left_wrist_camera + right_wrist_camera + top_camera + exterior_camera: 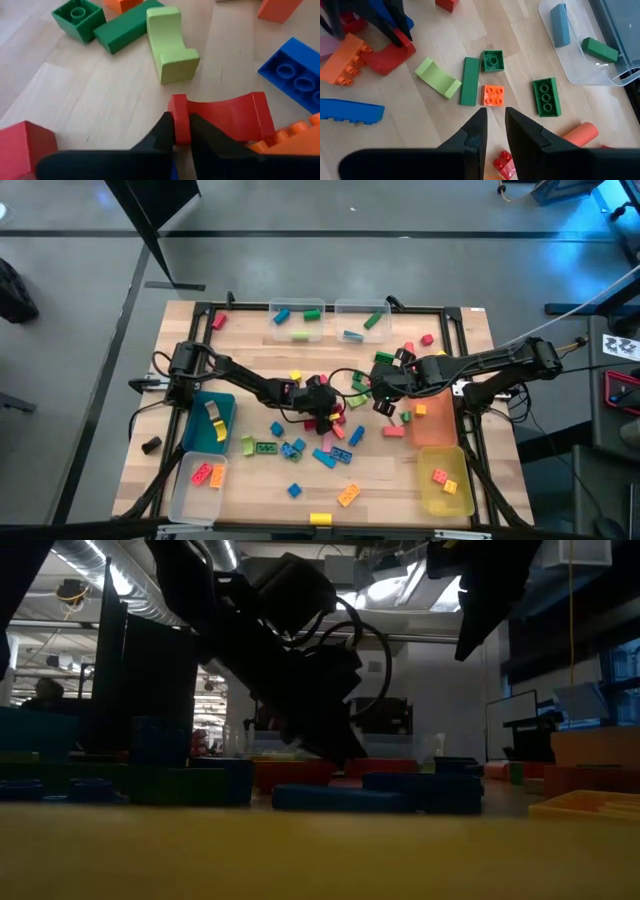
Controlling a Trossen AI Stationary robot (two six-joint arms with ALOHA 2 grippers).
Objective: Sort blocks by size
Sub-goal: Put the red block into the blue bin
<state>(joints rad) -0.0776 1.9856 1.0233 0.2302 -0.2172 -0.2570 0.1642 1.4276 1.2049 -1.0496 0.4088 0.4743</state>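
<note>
We count six bins: two clear bins at the far edge, a blue bin and a clear bin on the left, an orange bin and a yellow bin on the right. Two arms reach in. The loose blocks number in the dozens; an exact count cannot be made.

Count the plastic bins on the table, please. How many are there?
6. Far edge: a clear bin and a second clear bin. Left side: a blue bin and a third clear bin. Right side: an orange bin and a yellow bin. None seems hidden.
</note>
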